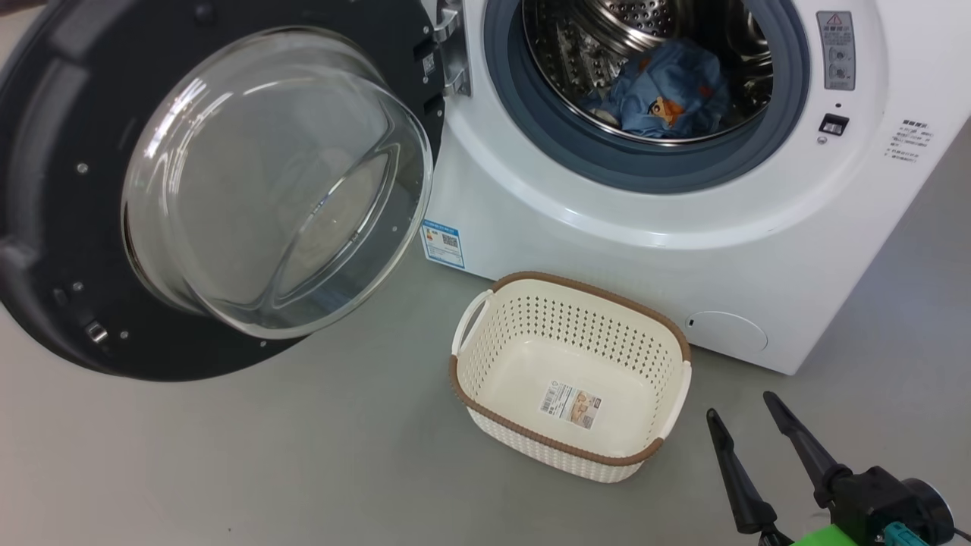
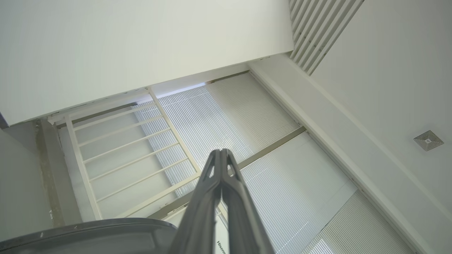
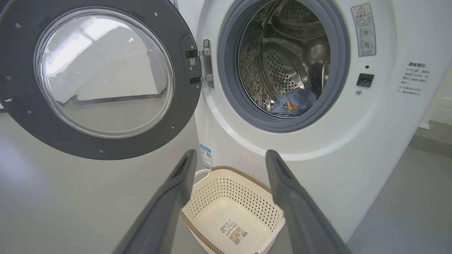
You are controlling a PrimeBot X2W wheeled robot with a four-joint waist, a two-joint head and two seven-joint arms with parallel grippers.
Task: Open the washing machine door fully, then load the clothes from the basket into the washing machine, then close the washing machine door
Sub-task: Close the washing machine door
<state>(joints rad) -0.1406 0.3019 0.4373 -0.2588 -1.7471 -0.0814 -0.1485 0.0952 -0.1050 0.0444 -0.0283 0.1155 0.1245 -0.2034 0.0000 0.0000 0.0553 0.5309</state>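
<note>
I am facing the washing machine [image 1: 607, 250], which is standing on the grey floor [image 1: 227, 470] with its round mouth turned toward me. The washing machine door [image 1: 45, 189] is hanging wide open on its hinges [image 1: 454, 76] at the left of the opening. Its inner face and bulging glass bowl are pointing out into the room, so I am counting the opening step as done.

The basket [image 1: 592, 289] is sitting upright on the floor just in front of the machine, mouth up, holding nothing but the paper label [image 1: 570, 404] on its bottom. Its long axis is running handle to handle, roughly along the machine's front.

The clothes [image 1: 667, 91] are lying in a blue bundle low in the drum [image 1: 645, 23], so loading is looking finished too, though I cannot make out a cream piece. What I am judging to be left is swinging the door shut.

My right gripper [image 1: 740, 405] is hovering near the basket's right end, fingers spread and carrying nothing, pointing toward the machine. My left gripper [image 2: 220, 152] is pointing up toward the blinds [image 2: 229, 116], fingers pressed together on nothing.
</note>
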